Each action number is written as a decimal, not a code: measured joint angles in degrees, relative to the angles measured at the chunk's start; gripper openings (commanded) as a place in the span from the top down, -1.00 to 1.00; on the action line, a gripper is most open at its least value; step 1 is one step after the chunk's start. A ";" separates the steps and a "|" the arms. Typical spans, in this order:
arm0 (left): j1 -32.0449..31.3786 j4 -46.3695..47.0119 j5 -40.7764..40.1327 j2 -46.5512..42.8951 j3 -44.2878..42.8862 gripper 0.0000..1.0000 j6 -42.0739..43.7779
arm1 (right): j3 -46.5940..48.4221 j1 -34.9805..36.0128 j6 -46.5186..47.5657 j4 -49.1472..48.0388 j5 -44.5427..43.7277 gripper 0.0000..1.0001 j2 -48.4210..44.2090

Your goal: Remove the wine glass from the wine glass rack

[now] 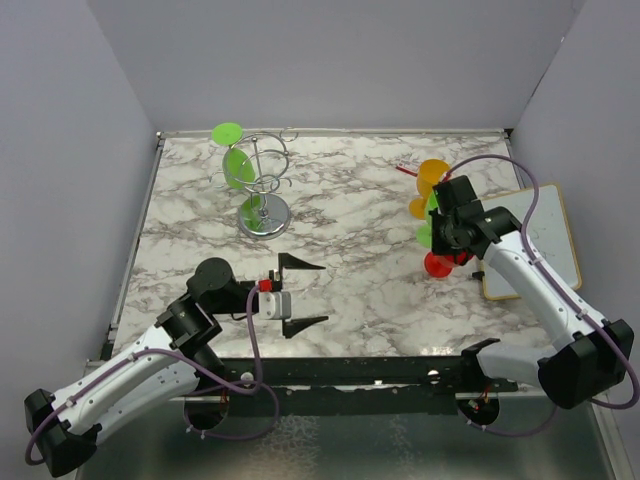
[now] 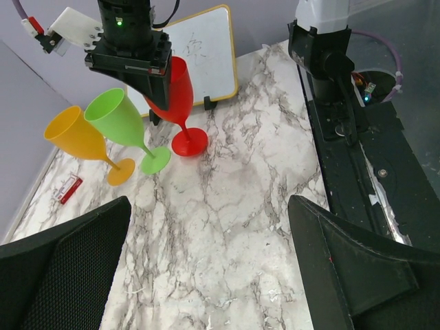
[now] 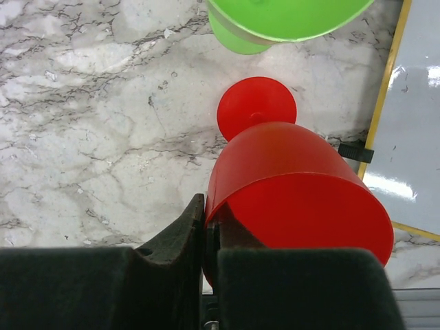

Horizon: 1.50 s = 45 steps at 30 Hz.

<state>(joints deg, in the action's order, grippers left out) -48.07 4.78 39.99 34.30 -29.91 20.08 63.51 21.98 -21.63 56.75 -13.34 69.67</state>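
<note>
The chrome wine glass rack (image 1: 263,195) stands at the back left of the marble table. A green wine glass (image 1: 238,166) hangs upside down from its wire arms. My left gripper (image 1: 301,293) is open and empty near the front middle, well short of the rack; its jaws stand wide apart over bare marble in the left wrist view (image 2: 210,206). My right gripper (image 3: 212,221) is shut on the rim of a red wine glass (image 3: 295,185), one finger inside the bowl and one outside. The red glass (image 2: 175,89) stands upright, its foot (image 2: 189,142) at the table.
A green glass (image 2: 122,118) and an orange glass (image 2: 72,134) stand upright beside the red one at the right. A small whiteboard (image 1: 535,240) lies at the right edge. A small red item (image 2: 70,189) lies near the back wall.
</note>
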 measured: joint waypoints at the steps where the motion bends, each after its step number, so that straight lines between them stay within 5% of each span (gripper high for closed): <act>1: 0.00 0.09 -0.11 0.07 0.00 -0.99 -0.02 | -0.09 0.00 0.17 -0.15 0.07 0.84 0.07; 14: 0.00 1.66 -0.85 1.51 0.00 -0.99 -0.70 | -0.68 0.02 1.55 -1.57 1.84 0.25 1.33; 23: 0.00 3.17 -3.74 1.07 -0.02 -0.99 -3.28 | -0.68 0.02 2.38 -2.01 3.61 -0.41 0.17; 30: 0.35 3.67 -7.52 2.51 -2.38 -0.99 -6.99 | 0.90 0.02 3.67 -2.97 5.51 -0.71 -3.76; 45: 1.66 1.09 -10.05 13.44 -16.41 -0.99 -17.46 | 1.99 0.02 9.05 -9.07 11.76 -0.91 -19.12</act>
<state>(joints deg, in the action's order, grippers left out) -46.41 5.87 29.93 47.75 -46.33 2.61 65.49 22.00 -12.58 47.68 -1.58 50.54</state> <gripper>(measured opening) 0.992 0.925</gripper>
